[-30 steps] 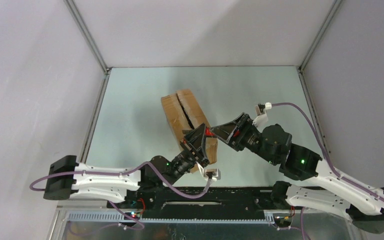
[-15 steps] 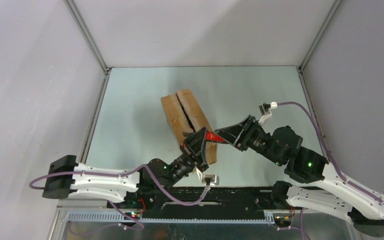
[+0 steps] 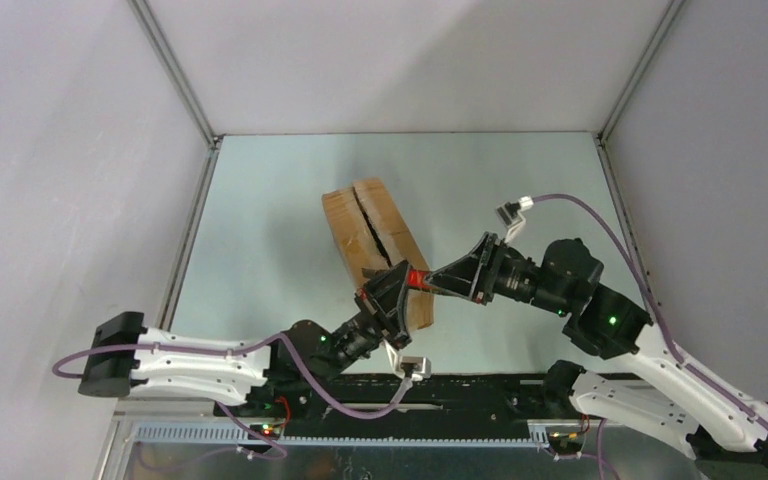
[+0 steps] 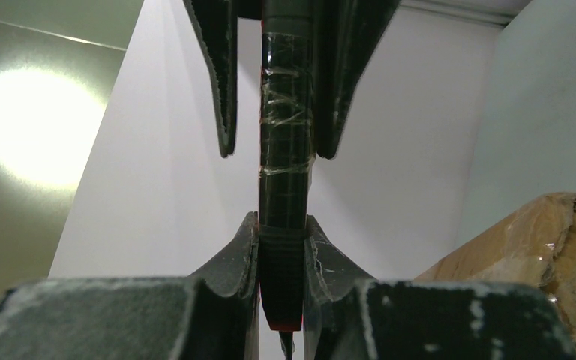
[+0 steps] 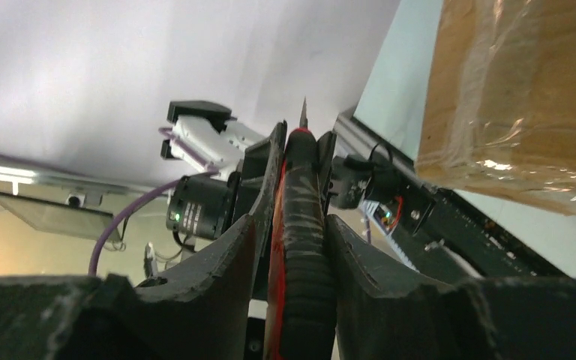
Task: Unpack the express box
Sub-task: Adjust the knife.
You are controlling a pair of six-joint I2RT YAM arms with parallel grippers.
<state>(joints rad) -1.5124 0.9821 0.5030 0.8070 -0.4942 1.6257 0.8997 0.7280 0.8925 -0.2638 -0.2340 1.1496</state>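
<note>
**A:** Entry one. Where does the express box point(image 3: 388, 232) sit?

**B:** Mid-tabletop point(image 3: 260, 220), lying skewed. It is oblong, brown corrugated cardboard, with a dark gap along its top seam. Glossy clear tape point(image 5: 495, 161) lies wrinkled over the near corner. You'll find the box unmoved since a second ago.

**A:** And the claws?

**B:** Your left claw point(image 4: 281, 225) is clamped on a cutter point(image 3: 418, 278) over the box's near end. The cutter has a slim black body, red trim and a thin pointed tip. Your right claw point(image 5: 292, 225) is closing around the same cutter's ribbed black handle from the opposite side, fingers not yet clamped on it. A second ago those fingers stood wider, and your right claw has since turned a little.
</note>
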